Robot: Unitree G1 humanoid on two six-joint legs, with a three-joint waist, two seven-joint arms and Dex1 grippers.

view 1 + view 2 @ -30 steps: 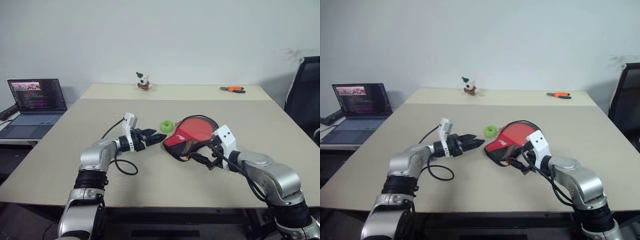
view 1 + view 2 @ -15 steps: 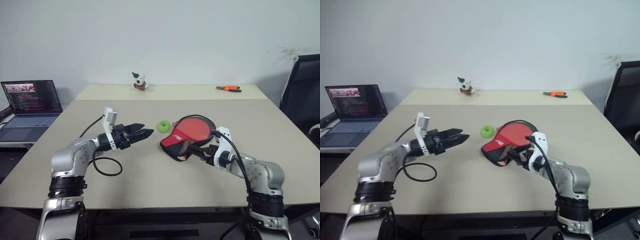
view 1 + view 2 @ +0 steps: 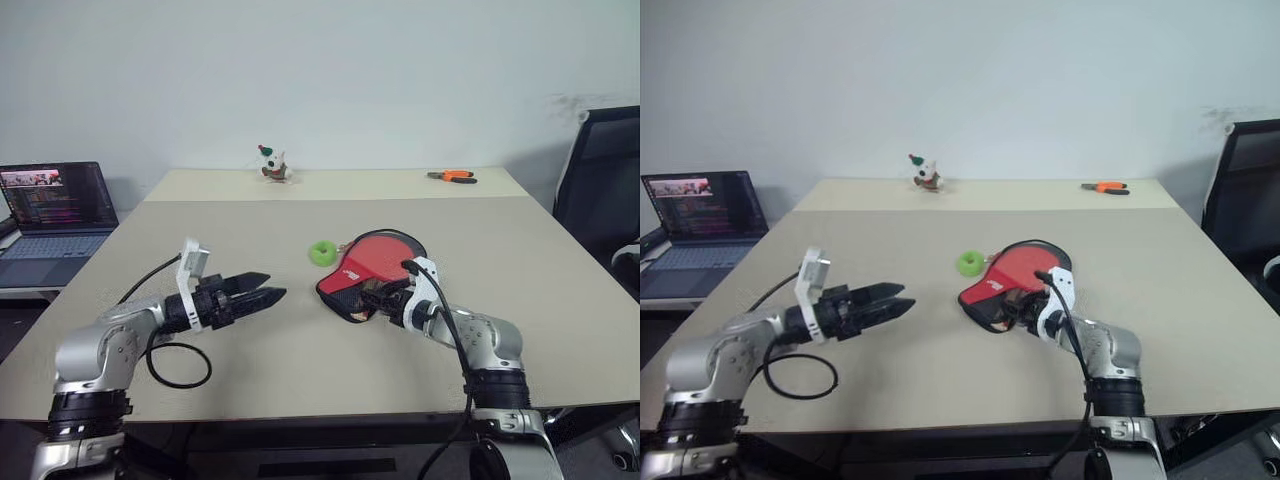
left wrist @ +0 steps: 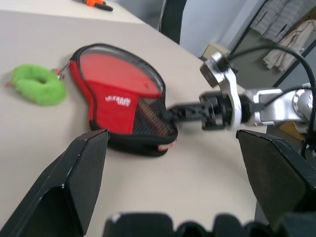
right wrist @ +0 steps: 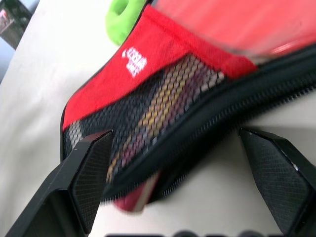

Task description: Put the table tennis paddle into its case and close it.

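The case (image 3: 368,278) lies flat near the middle of the bench (image 3: 540,260), just right of centre in the head views. It is black outside with a red panel and black mesh. The paddle (image 4: 118,71) sits inside it — its red face shows through the open top, and its handle end pokes out under the mesh in the right wrist view. The zipper rim looks not shut yet, so the closing is probably still to do.

The right gripper (image 3: 385,297) is at the narrow end of the case, jaws wide apart and holding nothing. It seems to be lining up there to get at the zipper end.

The left gripper (image 3: 258,296) hangs over the bench at the left of the case, well apart from it, jaws wide apart too — likely keeping out of the way.

A green tag (image 3: 322,252) lies just left of the case.
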